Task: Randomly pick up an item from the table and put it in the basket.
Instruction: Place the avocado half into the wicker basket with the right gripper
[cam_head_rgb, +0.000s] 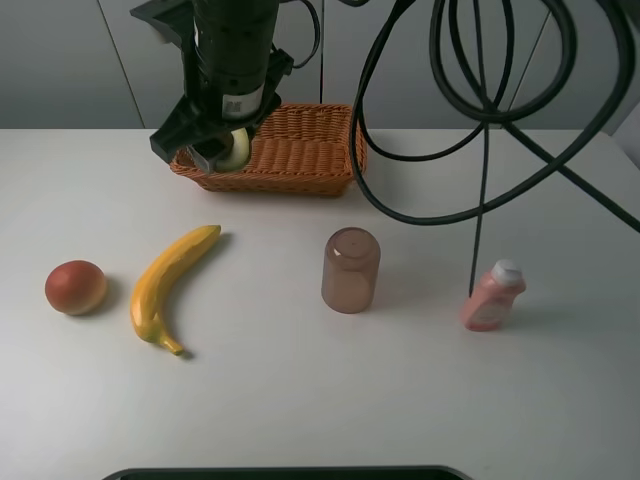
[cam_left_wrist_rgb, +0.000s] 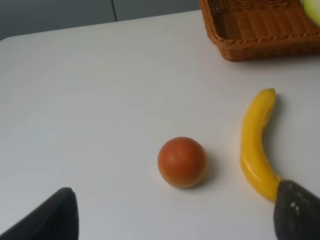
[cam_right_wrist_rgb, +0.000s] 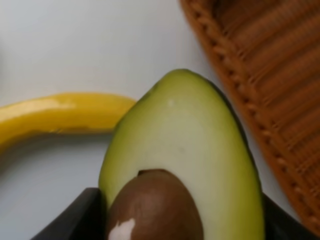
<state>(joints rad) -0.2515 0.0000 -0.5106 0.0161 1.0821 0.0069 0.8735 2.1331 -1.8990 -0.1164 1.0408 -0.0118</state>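
Observation:
My right gripper (cam_head_rgb: 222, 150) is shut on the halved avocado (cam_head_rgb: 236, 148) and holds it over the left end of the wicker basket (cam_head_rgb: 310, 160), at the back of the white table (cam_head_rgb: 300, 400). In the right wrist view the avocado (cam_right_wrist_rgb: 190, 150) fills the frame, pale flesh and brown pit facing the camera, between the dark fingers (cam_right_wrist_rgb: 75, 220), with the basket's rim (cam_right_wrist_rgb: 260, 65) beside it. My left gripper (cam_left_wrist_rgb: 175, 220) is open and empty above the table. It does not show in the exterior high view.
A yellow banana (cam_head_rgb: 165, 285) and a round red-orange fruit (cam_head_rgb: 75, 287) lie at the left. An upturned pink cup (cam_head_rgb: 350, 270) stands in the middle and a pink bottle (cam_head_rgb: 492, 296) at the right. Black cables (cam_head_rgb: 480, 100) hang over the back right.

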